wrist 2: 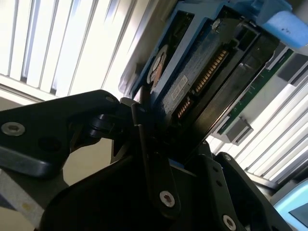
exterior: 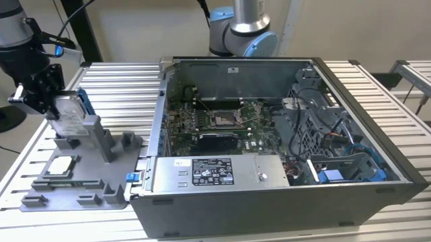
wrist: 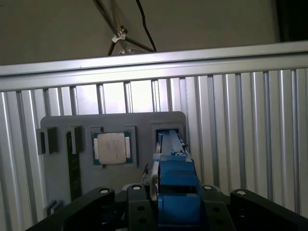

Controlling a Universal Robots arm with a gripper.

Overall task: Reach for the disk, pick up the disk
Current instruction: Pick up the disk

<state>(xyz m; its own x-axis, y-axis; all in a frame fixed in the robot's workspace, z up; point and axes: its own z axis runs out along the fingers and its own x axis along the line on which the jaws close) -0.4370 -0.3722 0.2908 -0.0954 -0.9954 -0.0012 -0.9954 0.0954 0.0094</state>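
Gripper [exterior: 48, 103] is clamping the upright disk [exterior: 68, 117]; I am seeing it at the grey tray [exterior: 70, 195], at the exterior view's left.

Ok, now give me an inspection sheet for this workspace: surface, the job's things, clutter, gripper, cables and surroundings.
Surface: slatted metal table, with a grey holder plate at the exterior view's left.
Job's things: disk in its blue bracket, standing on edge in the holder plate.
Clutter: square silver chip lying flat in the holder plate; open computer case beside the plate.
Gripper: gripper at the disk's upper end, closed on it.
Cables: cable bundles inside the case.
Surroundings: another robot arm's base behind the case; plain wall.
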